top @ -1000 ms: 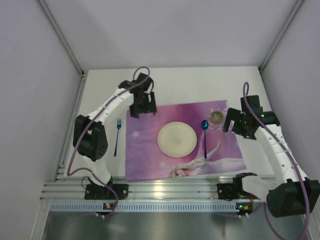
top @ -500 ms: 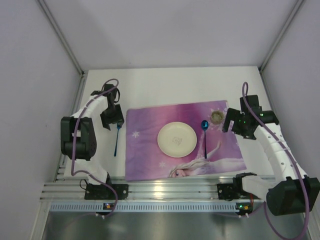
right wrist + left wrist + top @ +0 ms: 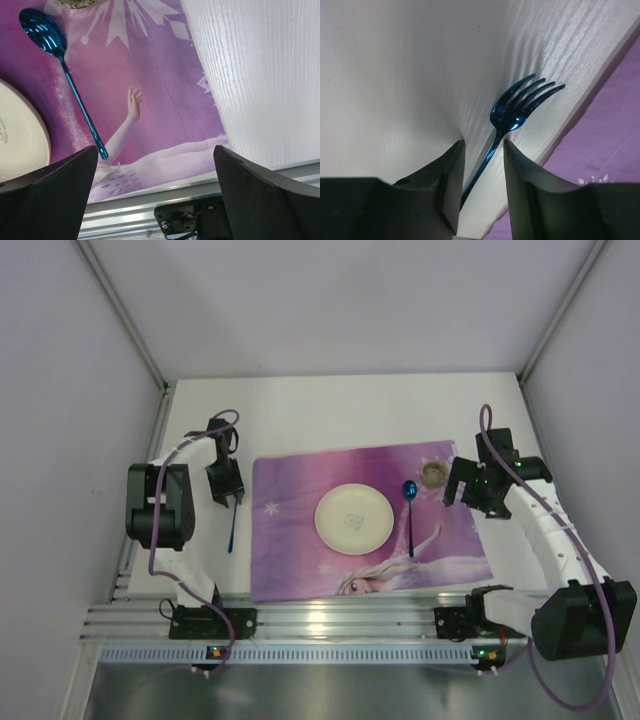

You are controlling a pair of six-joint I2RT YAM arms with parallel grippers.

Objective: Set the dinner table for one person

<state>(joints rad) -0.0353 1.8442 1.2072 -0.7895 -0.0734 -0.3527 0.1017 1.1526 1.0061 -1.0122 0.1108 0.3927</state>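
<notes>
Left gripper is straddling the blue fork's handle, fingers narrowly spread and not yet pinching, seemingly lining up a grasp. The fork is lying on the dinner table just left of the placemat. A second ago this gripper was hovering over the placemat's far-left corner.

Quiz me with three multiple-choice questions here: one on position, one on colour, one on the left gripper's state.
1. The shiny blue metal fork lies: A on the purple princess placemat; B on the white tabletop left of it; C on its right.
2. The round plate is: A cream; B blue; C red.
3. The left gripper's jaws are: A shut empty; B apart, straddling the fork's handle; C unseen.
Answers: B, it rests on bare tabletop beside the placemat's edge; A, its surface is pale cream; B, gaps show either side of the handle.
</notes>
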